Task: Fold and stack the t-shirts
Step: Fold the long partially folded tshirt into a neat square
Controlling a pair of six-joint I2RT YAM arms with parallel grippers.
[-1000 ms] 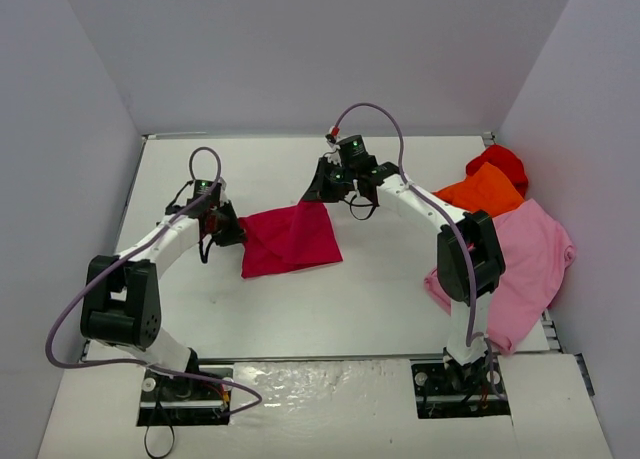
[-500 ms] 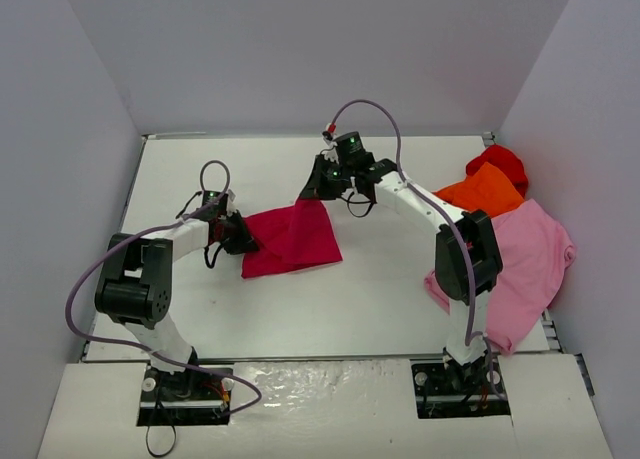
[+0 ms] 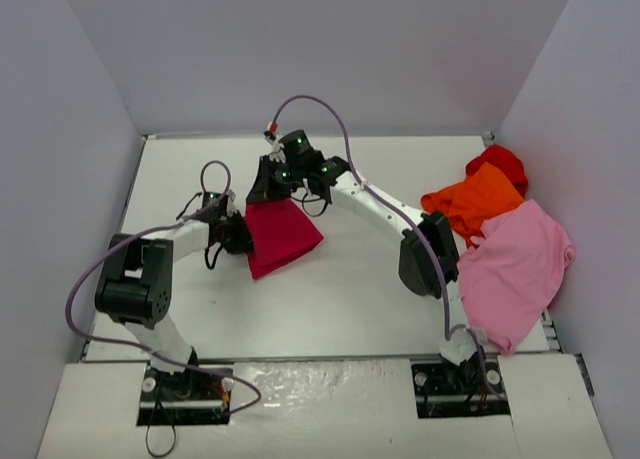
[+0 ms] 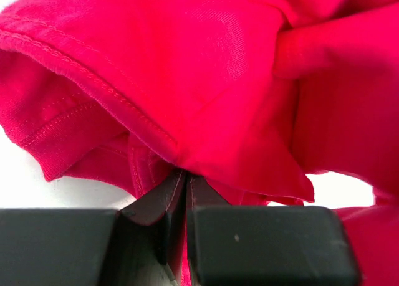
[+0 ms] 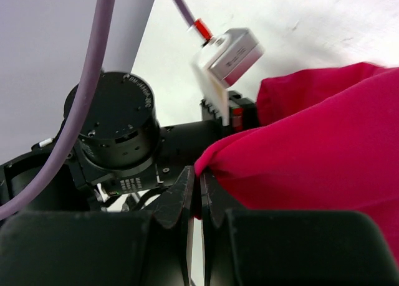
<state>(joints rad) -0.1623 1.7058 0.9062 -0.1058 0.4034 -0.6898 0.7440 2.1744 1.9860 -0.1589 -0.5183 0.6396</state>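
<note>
**Both jaws on the crimson t-shirt [image 3: 283,237]**

Your left jaws clamp its left hem. Your right jaws pinch its far edge, held up just behind them. It drapes left of centre on the surface [image 3: 350,299].

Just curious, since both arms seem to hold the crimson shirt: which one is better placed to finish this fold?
Right. The right gripper holds an edge of the shirt lifted, close beside the left gripper, which clamps another edge low. It likely just needs to lay it down.
</note>
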